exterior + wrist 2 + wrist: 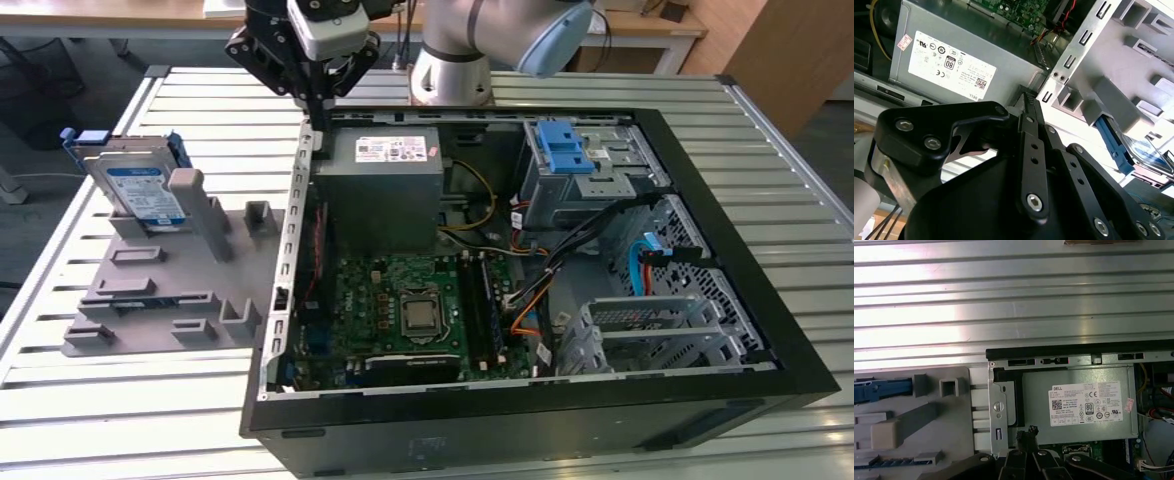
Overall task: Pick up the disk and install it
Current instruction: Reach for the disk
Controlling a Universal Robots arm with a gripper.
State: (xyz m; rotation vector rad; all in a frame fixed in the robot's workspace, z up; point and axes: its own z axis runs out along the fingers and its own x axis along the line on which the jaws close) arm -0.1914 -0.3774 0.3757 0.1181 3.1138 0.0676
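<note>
The disk (140,190), a silver drive with a white-and-blue label in a blue carrier frame, stands upright in a grey holder (160,295) at the exterior view's left, outside the computer case. Its blue frame (1114,145) also shows in the second wrist view, and the same blue edge (884,390) appears in the first wrist view. My gripper (320,105) hangs over the case's back left corner, well apart from the disk. Both wrist views show its black fingertips (1026,432) pressed together with nothing between them, close above the power supply's edge (1026,97).
An open black computer case (747,300) lies on the slatted metal table (120,400). Inside are a grey power-supply box (387,170), a green motherboard (400,310), a drive cage with a blue latch (567,150) and loose cables. The arm's base (454,70) stands behind the case.
</note>
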